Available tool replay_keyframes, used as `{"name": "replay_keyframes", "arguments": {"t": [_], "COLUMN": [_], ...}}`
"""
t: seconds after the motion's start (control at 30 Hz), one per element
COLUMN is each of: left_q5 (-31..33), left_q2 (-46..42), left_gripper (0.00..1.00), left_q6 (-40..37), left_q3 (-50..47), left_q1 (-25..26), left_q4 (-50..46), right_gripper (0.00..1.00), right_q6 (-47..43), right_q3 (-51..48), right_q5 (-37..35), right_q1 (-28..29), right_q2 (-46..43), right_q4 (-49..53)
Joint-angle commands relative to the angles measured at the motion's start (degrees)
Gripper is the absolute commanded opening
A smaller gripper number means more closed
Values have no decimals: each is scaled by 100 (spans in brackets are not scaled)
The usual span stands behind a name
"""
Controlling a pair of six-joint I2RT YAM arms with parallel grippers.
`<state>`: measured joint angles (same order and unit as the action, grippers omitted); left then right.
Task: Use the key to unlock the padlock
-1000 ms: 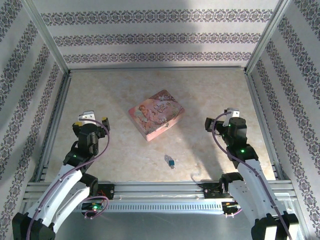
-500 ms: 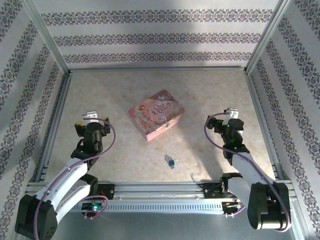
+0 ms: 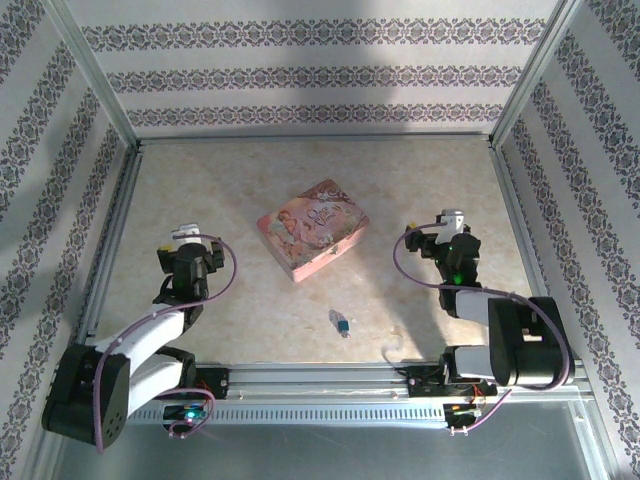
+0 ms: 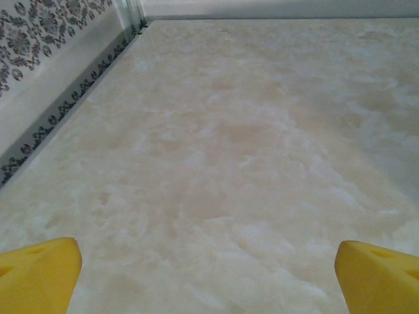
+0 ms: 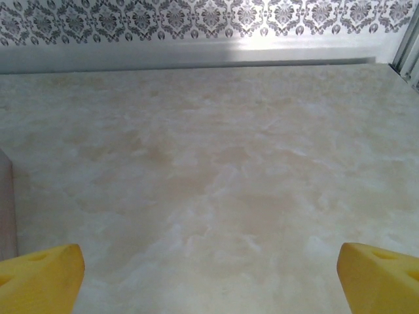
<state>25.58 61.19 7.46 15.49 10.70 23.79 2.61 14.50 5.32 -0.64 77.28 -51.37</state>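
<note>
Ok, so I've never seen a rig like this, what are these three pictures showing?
Two robot arms are bolted at the near edge of a table. One picture looks down from above; the other two come from cameras on each wrist, where the yellow tips are that arm's own fingers. On the table lie a pink tin and, nearer the arms, a tiny blue-teal padlock. A pale speck near the right base may be the key; too small to tell. The left gripper and right gripper are open, holding nothing.
</note>
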Motion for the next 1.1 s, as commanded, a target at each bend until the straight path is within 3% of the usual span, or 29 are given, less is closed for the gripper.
{"name": "replay_keyframes", "arguments": {"t": [0.0, 0.13, 0.4, 0.63, 0.87, 1.07], "left_q5": [-253, -438, -629, -1257, -1518, -1616], "left_q2": [287, 583, 1005, 1606, 1786, 2960], "left_gripper": [99, 99, 99, 99, 99, 99], "left_q6": [-178, -304, -531, -720, -878, -760], "left_q3": [-56, 6, 52, 59, 225, -181], "left_q1": [-123, -181, -339, -439, -516, -762], "left_q4": [915, 1235, 1813, 2787, 2720, 4702], "right_gripper": [98, 98, 98, 98, 98, 98], "right_q6": [-199, -146, 14, 20, 20, 14], "right_q3": [48, 144, 690, 677, 677, 677], "right_q5": [372, 405, 70, 74, 62, 48], "right_q1": [-59, -59, -129, -129, -120, -120], "right_q2": [461, 1133, 1044, 1062, 1062, 1062], "right_q4": [-820, -1385, -322, -373, -365, -364]}}
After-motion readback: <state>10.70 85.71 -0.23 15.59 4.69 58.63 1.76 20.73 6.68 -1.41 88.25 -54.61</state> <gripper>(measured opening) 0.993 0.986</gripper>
